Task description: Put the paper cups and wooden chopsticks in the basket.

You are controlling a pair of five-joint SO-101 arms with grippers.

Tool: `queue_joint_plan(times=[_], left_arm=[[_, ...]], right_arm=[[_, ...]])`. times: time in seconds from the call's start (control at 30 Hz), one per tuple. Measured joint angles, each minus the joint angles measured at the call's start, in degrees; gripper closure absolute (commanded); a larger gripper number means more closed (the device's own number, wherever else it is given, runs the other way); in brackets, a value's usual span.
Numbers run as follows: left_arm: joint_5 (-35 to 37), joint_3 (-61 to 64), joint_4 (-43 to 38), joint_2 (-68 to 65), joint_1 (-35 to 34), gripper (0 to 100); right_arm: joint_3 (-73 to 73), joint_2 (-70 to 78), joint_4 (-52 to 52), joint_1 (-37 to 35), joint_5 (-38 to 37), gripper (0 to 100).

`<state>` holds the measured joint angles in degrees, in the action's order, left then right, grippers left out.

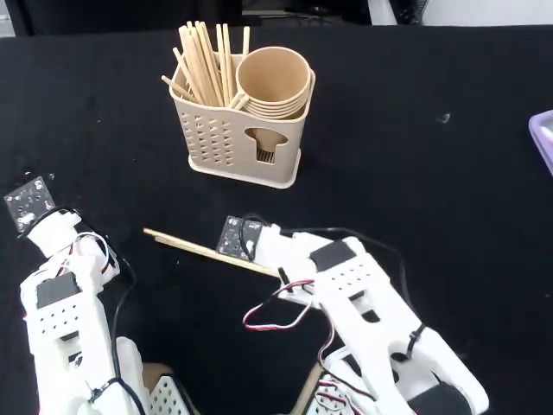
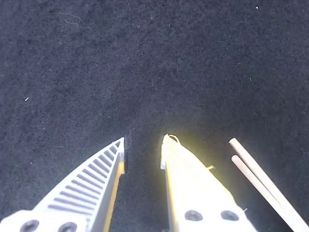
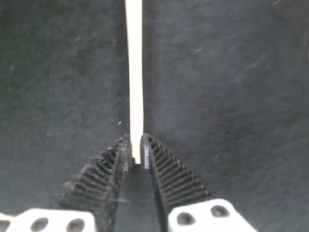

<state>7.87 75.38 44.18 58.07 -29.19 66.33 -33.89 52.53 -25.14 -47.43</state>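
Observation:
A beige perforated basket [image 1: 233, 143] stands at the back of the black table. It holds several wooden chopsticks [image 1: 203, 65] and a stack of paper cups [image 1: 273, 79]. A pair of wooden chopsticks [image 1: 203, 248] lies flat on the table in front of the basket. My right gripper [image 3: 136, 151] is shut on one end of that pair [image 3: 134, 72], with the sticks running straight out from the jaws. My left gripper [image 2: 142, 145] hovers low over bare cloth, slightly open with nothing between its fingers. The pair's other end [image 2: 263, 181] lies just beside it.
The right arm [image 1: 363, 303] stretches from the front edge toward the table's middle, with red and white wires looping beside it. The left arm [image 1: 60, 303] stands at the front left. A purple object [image 1: 543, 138] sits at the right edge.

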Motion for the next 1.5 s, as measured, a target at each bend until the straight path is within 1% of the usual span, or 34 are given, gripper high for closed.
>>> queue_joint_plan(times=[0.07,0.17,0.2,0.37,0.47,0.63,0.7,0.77,0.9,0.97,1.23,1.4,1.5], left_arm=[[0.0,0.0,0.0,0.0,0.0,87],[0.0,0.0,0.0,0.0,0.0,87],[0.0,0.0,0.0,0.0,0.0,87],[0.0,0.0,0.0,0.0,0.0,87],[0.0,0.0,0.0,0.0,0.0,87],[0.0,0.0,0.0,0.0,0.0,87],[0.0,0.0,0.0,0.0,0.0,87],[0.0,0.0,0.0,0.0,0.0,87],[0.0,0.0,0.0,0.0,0.0,87],[0.0,0.0,0.0,0.0,0.0,87],[0.0,0.0,0.0,0.0,0.0,87],[0.0,0.0,0.0,0.0,0.0,87],[0.0,0.0,0.0,0.0,0.0,87]], right_arm=[[0.0,1.0,0.0,0.0,0.0,94.4],[0.0,4.2,0.0,1.9,0.0,82.2],[0.0,5.2,0.0,2.5,0.0,80.4],[-0.3,7.0,0.0,3.2,0.0,83.3],[-1.9,7.0,1.1,1.8,0.2,81.9],[-6.5,4.2,5.4,-2.5,5.5,74.2],[-7.7,4.2,5.4,-5.7,8.4,72.1],[-8.2,4.6,3.5,-8.4,10.8,72.0],[-9.0,11.0,-4.0,-9.6,13.7,72.0],[-11.5,15.5,-5.5,-9.7,14.6,72.0],[-22.5,28.9,-5.6,-10.0,14.9,71.7],[-27.3,34.1,-5.3,-10.2,15.0,71.7],[-28.5,36.0,-4.4,-12.0,14.9,71.9]])
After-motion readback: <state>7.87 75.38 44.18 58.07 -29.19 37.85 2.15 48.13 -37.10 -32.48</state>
